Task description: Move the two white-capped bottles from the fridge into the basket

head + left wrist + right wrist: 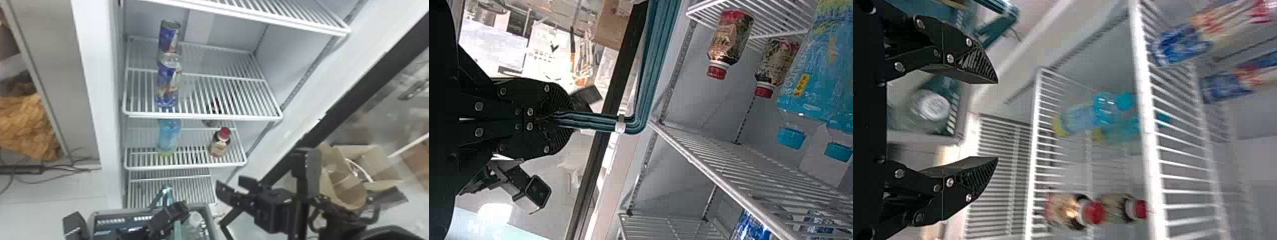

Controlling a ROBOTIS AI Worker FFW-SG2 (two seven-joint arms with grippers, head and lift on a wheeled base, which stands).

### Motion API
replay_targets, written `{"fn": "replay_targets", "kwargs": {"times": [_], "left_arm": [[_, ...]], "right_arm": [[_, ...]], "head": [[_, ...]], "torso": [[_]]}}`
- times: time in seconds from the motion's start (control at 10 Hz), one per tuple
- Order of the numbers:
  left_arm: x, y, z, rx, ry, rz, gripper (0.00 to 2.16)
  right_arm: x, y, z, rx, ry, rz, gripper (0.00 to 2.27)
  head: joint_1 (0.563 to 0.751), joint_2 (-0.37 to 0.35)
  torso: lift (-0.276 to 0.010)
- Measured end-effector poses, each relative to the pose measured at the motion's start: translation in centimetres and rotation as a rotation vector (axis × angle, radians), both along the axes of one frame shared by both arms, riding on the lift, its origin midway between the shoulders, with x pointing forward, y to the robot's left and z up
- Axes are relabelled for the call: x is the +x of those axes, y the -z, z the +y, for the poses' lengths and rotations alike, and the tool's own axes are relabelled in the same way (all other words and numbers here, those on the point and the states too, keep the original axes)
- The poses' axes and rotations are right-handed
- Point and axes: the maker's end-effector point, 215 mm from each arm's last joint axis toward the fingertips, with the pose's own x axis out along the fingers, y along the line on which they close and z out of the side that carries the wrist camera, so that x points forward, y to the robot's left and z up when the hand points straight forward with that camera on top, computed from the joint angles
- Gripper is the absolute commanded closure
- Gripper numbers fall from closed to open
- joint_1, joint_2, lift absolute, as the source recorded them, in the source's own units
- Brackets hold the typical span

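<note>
Here, the fingers (554,95) of my left gripper (177,210) are pressed together around the teal handle (644,75), pinching its straight bar. My right gripper (230,183) is beside the basket (95,213), before the fridge (92,79); its two black fingers (973,65) are spread wide, with nothing between them.

Below the left fingers, the dark grey basket carries the teal handle at its rim. Inside the basket I see a clear, white-capped bottle (195,218), standing at the side nearer my right gripper, its cap facing up. I cannot tell whether a second one is beside it; the left gripper and the handle cover part of the inside.

Farther out, the fridge stands open, with white wire shelves. Blue cans (167,83) are in line on one shelf (204,117). On the shelf below (191,166), blue-capped bottles (169,135) stand to the left and red-capped dark bottles (220,143) to the right. Beyond the right gripper are open cardboard boxes (376,162); left of the fridge is a bunched orange-yellow thing (28,127).
</note>
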Motion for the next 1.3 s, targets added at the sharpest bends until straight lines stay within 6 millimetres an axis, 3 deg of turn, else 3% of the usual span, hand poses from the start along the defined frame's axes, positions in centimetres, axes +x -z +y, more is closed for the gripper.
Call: {"fn": "replay_targets", "kwargs": {"times": [0.4, 0.6, 0.9, 1.3], "left_arm": [[-0.1, 0.0, -0.1, 0.0, 0.004, 0.0, 1.16], [-0.2, 0.0, -0.1, 0.001, 0.007, 0.0, 1.16], [-0.2, 0.1, -0.1, 0.003, 0.007, 0.0, 1.16], [-0.2, 0.3, 0.0, 0.005, 0.001, 0.004, 1.16]], "right_arm": [[5.2, -7.2, 0.5, 0.022, 0.027, -0.392, 0.5], [6.7, -10.1, 0.5, 0.057, 0.052, -0.581, 0.5], [6.5, -11.6, -0.1, 0.055, 0.152, -0.691, 0.5], [5.6, -11.4, -1.7, 0.015, 0.219, -0.693, 0.5]], "head": [[0.695, -0.35], [0.695, -0.35], [0.695, -0.35], [0.695, -0.35]], "torso": [[0.0], [0.0], [0.0], [0.0]]}}
